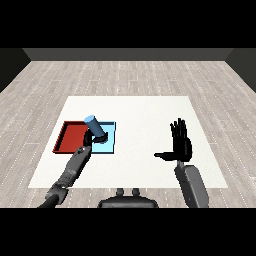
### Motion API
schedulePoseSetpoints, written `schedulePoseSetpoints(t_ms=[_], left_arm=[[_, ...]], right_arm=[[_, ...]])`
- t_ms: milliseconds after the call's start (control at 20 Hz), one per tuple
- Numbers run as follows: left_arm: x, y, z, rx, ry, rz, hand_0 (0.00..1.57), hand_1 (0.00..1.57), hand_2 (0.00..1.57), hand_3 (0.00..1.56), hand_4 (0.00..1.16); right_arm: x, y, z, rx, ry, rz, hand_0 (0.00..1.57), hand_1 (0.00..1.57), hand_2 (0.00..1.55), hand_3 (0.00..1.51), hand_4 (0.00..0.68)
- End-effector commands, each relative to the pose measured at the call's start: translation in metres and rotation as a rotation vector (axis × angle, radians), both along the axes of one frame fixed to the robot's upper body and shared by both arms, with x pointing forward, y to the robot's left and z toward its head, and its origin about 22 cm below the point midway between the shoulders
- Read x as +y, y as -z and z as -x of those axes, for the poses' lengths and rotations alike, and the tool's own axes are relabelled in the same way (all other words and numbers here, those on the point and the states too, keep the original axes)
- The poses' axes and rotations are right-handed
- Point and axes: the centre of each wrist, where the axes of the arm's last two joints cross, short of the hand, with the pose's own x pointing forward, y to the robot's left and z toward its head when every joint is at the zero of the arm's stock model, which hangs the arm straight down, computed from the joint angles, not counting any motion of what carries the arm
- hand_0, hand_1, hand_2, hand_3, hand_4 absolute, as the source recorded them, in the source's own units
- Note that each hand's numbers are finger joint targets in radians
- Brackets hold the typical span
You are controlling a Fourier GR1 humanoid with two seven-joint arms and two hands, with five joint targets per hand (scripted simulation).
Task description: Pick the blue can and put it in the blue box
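Blue can (93, 123), tilted toward 11 o'clock, sits clasped in the left hand (90, 136) over the blue tray (109, 145); placing step, I judge. Next: lower it, uncurl; right hand (180, 142) idles, fingers straight.

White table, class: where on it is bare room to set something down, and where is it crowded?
The white table is bare between the light blue tray and the open right hand, and along its far edge. It is crowded at the trays: the left hand holds the blue can there, beside the red tray.
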Motion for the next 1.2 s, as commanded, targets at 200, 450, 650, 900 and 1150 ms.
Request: schedulePoseSetpoints(t_ms=[200,450,650,900,1150], left_arm=[[0.037,0.009,-0.019,0.181,-0.092,-0.107,1.57,1.57,1.57,1.49,1.05],[0.037,0.01,-0.025,0.349,-0.182,-0.189,1.57,1.57,1.54,1.41,0.97],[0.031,0.018,-0.023,0.443,-0.172,-0.254,1.57,1.57,1.47,1.19,0.94],[0.016,0.052,0.004,0.56,-0.115,-0.26,1.53,1.53,1.45,0.73,0.87],[0.021,0.042,-0.004,0.63,-0.13,-0.128,1.57,1.57,1.49,0.0,0.63]], right_arm=[[-0.003,0.006,-0.008,0.036,0.038,-0.003,0.0,0.0,0.0,0.0,0.0],[-0.002,0.035,-0.018,0.072,0.045,-0.05,0.0,0.0,0.0,0.0,0.0],[-0.007,0.038,-0.024,0.065,0.059,-0.022,0.0,0.0,0.0,0.0,0.0],[-0.017,0.041,-0.008,0.108,0.027,-0.017,0.0,0.0,0.0,0.0,0.0],[-0.016,0.046,-0.023,0.071,0.031,-0.037,0.0,0.0,0.0,0.0,0.0]])
